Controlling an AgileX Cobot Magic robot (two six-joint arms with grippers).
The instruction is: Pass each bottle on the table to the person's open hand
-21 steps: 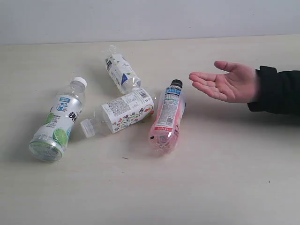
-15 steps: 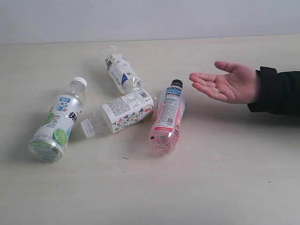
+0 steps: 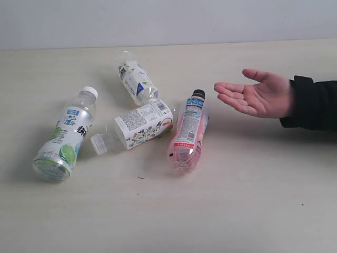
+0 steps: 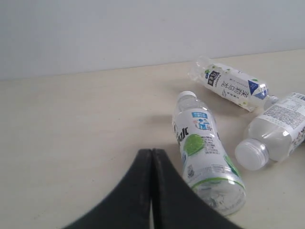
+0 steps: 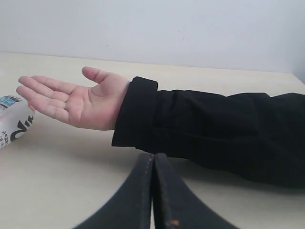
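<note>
Four bottles lie on their sides on the beige table (image 3: 237,211). At the left is the lime-green label bottle (image 3: 64,135) (image 4: 205,150). The blue-triangle bottle (image 3: 137,80) (image 4: 232,84) lies further back, the flowered-label bottle (image 3: 138,125) (image 4: 279,129) in the middle, and the pink bottle with a black cap (image 3: 188,132) to its right. The person's open hand (image 3: 255,95) (image 5: 71,100) hovers palm up right of the pink bottle. My left gripper (image 4: 152,155) is shut and empty, well short of the lime bottle. My right gripper (image 5: 153,159) is shut and empty, well short of the black sleeve (image 5: 214,129). Neither gripper shows in the exterior view.
A pale wall (image 3: 168,21) backs the table's far edge. The sleeved forearm (image 3: 313,103) reaches in from the right side. A label edge of one bottle (image 5: 12,121) shows beside the fingers in the right wrist view.
The hand has shifted very slightly to the right. The bottles have not moved.
</note>
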